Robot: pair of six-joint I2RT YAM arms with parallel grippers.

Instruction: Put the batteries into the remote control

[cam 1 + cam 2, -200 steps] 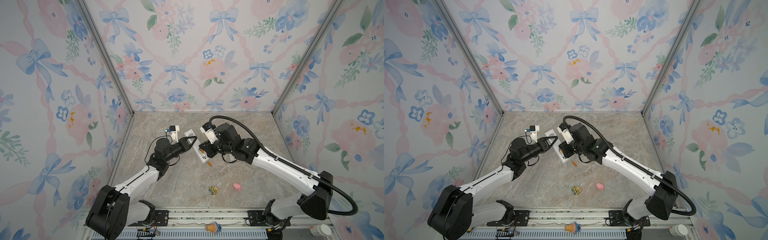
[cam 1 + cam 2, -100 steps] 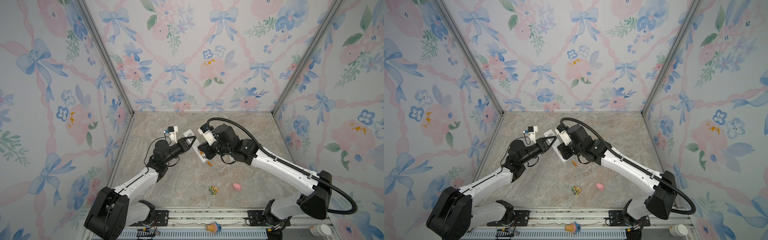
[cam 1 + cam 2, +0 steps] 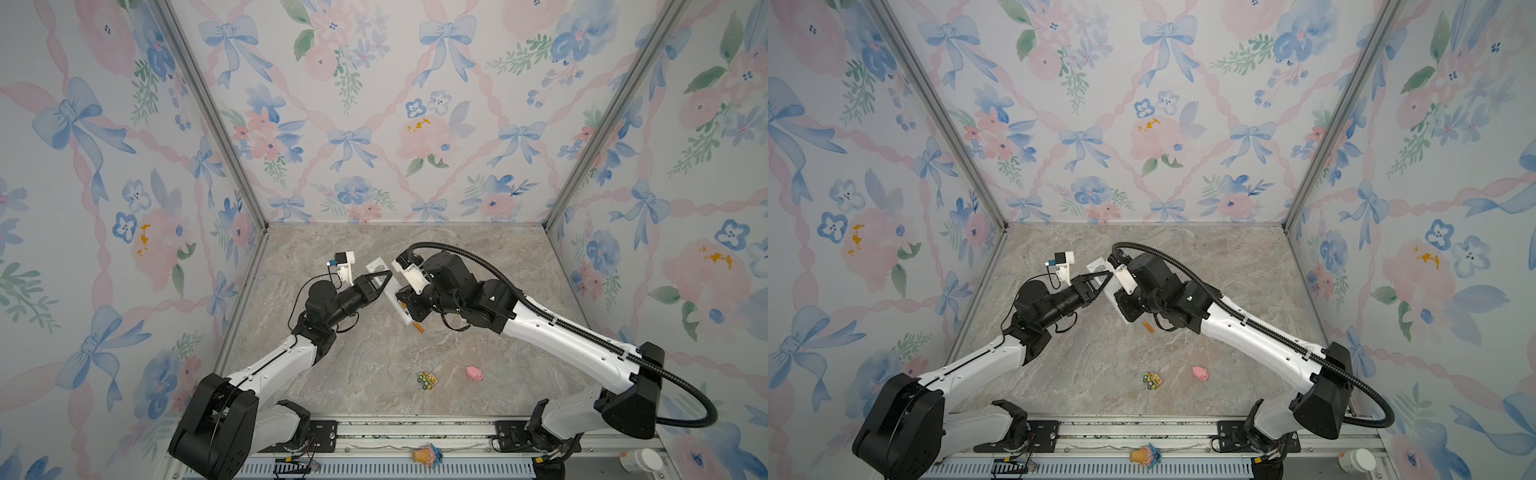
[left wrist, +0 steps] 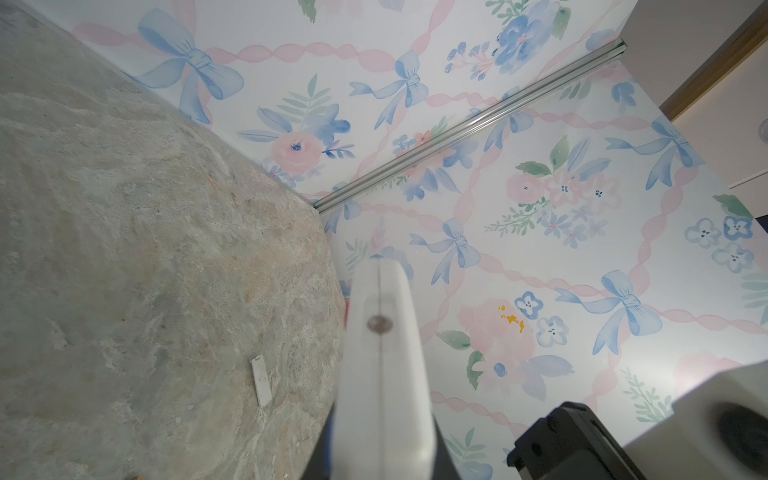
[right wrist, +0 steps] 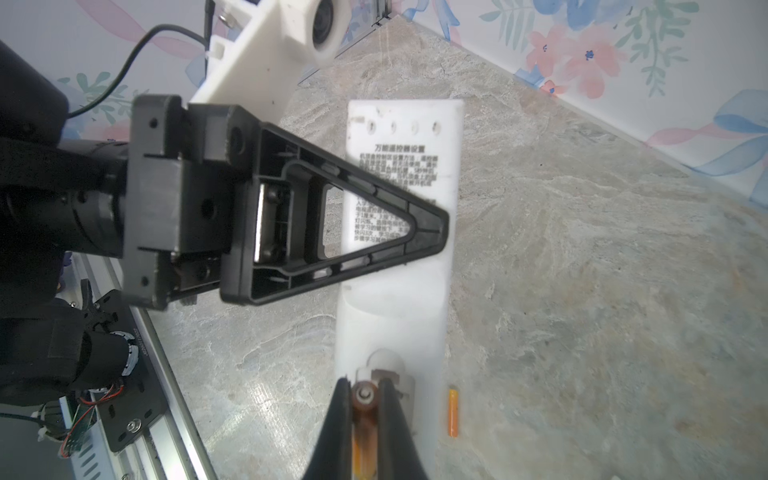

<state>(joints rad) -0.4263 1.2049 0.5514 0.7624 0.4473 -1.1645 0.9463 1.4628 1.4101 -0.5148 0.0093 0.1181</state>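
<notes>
The remote control is white and long, with its printed back facing up. My left gripper is shut on its long edges near the far end; the left wrist view shows the remote's edge between the jaws. My right gripper is shut on an orange battery, held end-on at the open battery compartment at the remote's near end. Another battery lies on the table beside the remote. In both top views the two grippers meet at the remote, with the loose battery just in front.
A small white cover piece lies on the marble table. A pink pig toy and a small toy car sit nearer the front. An ice-cream toy rests on the front rail. Flowered walls close in three sides.
My right arm has edged a little to the left with the battery, closer to the remote. The left gripper and the remote have barely shifted.
</notes>
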